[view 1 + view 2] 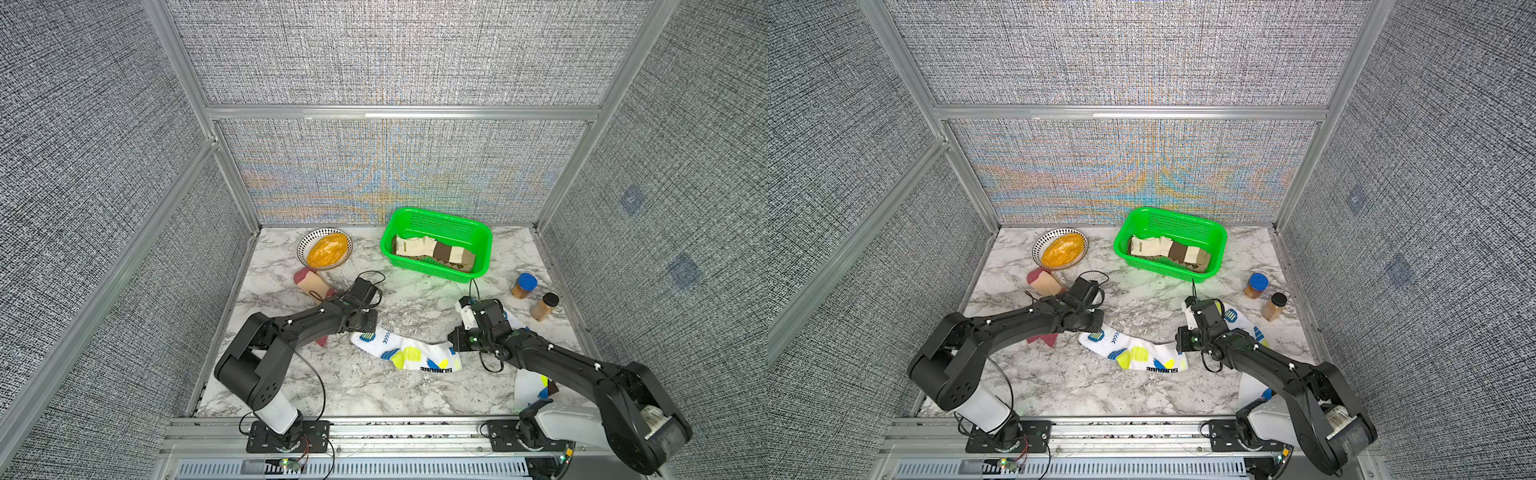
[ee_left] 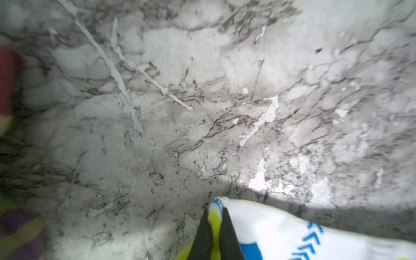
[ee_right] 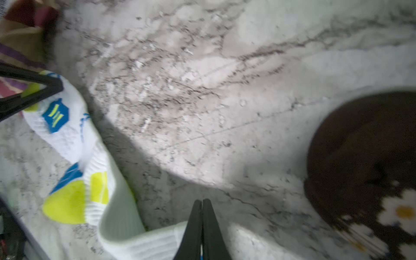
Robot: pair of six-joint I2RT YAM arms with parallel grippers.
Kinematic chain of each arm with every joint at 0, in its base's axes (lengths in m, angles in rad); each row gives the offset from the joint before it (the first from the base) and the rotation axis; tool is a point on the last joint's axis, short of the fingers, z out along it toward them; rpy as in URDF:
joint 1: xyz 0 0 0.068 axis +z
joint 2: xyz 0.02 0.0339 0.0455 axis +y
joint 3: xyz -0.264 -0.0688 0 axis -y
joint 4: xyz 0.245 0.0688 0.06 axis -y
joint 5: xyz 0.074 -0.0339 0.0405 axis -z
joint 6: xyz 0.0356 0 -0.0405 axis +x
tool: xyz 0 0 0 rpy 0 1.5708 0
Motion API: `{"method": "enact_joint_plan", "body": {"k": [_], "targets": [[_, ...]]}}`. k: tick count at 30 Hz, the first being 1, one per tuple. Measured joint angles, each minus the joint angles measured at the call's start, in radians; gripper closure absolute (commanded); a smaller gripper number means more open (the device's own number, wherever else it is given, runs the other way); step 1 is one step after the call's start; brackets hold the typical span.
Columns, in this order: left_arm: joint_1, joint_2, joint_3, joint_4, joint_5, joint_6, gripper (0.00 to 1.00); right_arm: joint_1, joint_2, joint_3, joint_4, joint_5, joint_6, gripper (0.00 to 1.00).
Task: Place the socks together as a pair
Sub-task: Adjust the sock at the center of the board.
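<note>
A white sock with lime and blue spots (image 1: pixel 409 354) (image 1: pixel 1138 353) lies stretched across the middle of the marble table. My left gripper (image 2: pixel 215 208) (image 1: pixel 366 329) is shut on its toe, with lime fabric pinched between the black fingers. My right gripper (image 3: pixel 202 201) (image 1: pixel 457 345) is shut on the ribbed white cuff (image 3: pixel 144 245) at the other end. A second white spotted sock (image 1: pixel 532 388) lies mostly hidden under the right arm. A maroon-peach sock (image 1: pixel 313 283) lies behind the left arm. A brown daisy-print sock (image 3: pixel 364 157) shows in the right wrist view.
A green basket (image 1: pixel 482 232) at the back holds cream and brown socks (image 1: pixel 432 249). A striped bowl (image 1: pixel 305 245) of orange grains stands at the back left. Two jars (image 1: pixel 524 286) (image 1: pixel 544 306) stand at the right. Grey walls close in three sides.
</note>
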Motion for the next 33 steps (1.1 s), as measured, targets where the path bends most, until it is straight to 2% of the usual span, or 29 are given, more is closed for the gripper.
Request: {"method": "enact_joint_plan", "body": {"k": [9, 13, 15, 20, 25, 27, 33], "targets": [[0.001, -0.240, 0.022, 0.027, -0.076, 0.069, 0.98, 0.001, 0.042, 0.219, 0.018, 0.035, -0.118, 0.99], [0.000, -0.356, 0.041, 0.061, -0.098, 0.127, 0.98, -0.009, 0.120, 0.344, 0.024, 0.041, -0.173, 0.62], [-0.016, -0.409, 0.043, 0.099, -0.104, 0.168, 0.98, -0.024, 0.150, 0.405, 0.038, 0.021, -0.193, 0.51], [-0.147, -0.494, 0.005, 0.218, -0.108, 0.331, 0.99, -0.110, 0.187, 0.509, 0.069, -0.057, -0.185, 0.38], [-0.352, -0.522, -0.134, 0.256, -0.193, 0.448, 0.99, -0.150, 0.178, 0.533, 0.062, -0.125, -0.175, 0.35], [-0.413, -0.557, -0.209, 0.250, -0.233, 0.464, 0.99, -0.151, 0.175, 0.519, 0.060, -0.159, -0.175, 0.34], [-0.522, -0.707, -0.421, 0.219, -0.360, 0.444, 0.98, -0.095, 0.185, 0.410, 0.026, -0.189, -0.175, 0.35]]}}
